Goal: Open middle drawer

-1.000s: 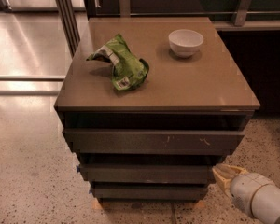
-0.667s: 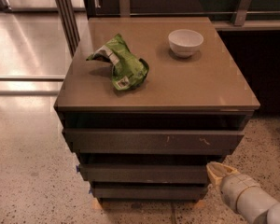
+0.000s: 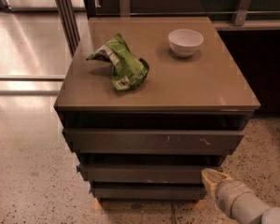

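Note:
The middle drawer (image 3: 144, 174) is the dark grey-brown flat front between a wider top front with pale scratches (image 3: 154, 141) and a narrow bottom front (image 3: 149, 192). All three fronts sit stepped back under the cabinet top, and the middle one looks closed. My gripper (image 3: 210, 176) comes in from the lower right on a pale grey arm. Its yellowish tip is at the right end of the middle drawer front, at or very near it.
A crumpled green chip bag (image 3: 122, 64) and a white bowl (image 3: 185, 41) rest on the brown cabinet top (image 3: 200, 85). Speckled floor lies in front and to the left. A dark counter stands at the right and metal legs at the back left.
My gripper has moved left and down, to the right end of the middle drawer front. The drawers, bag and bowl have not moved.

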Tool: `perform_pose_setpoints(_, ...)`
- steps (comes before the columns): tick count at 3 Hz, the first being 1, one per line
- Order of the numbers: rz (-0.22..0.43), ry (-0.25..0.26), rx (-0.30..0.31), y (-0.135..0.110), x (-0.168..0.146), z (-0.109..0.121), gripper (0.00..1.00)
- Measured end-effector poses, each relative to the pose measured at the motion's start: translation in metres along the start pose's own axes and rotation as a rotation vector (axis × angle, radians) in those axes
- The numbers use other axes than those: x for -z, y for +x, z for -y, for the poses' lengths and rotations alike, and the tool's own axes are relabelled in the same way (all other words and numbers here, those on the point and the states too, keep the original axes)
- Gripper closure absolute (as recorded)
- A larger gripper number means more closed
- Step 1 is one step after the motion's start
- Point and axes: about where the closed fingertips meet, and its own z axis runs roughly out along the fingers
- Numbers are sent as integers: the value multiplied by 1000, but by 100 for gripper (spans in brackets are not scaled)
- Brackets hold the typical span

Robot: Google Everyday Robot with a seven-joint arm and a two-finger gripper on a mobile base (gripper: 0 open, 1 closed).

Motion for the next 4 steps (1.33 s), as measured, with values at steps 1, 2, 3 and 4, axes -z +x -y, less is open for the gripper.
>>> perform_pose_setpoints(1,3,22,44,-17,12,0,100)
perform_pose_setpoints(2,102,99,23,-26,12,1,100)
perform_pose_setpoints(3,206,169,-83,-19,-5,7,100)
perform_pose_setpoints(4,218,215,-156,1,-16,18,100)
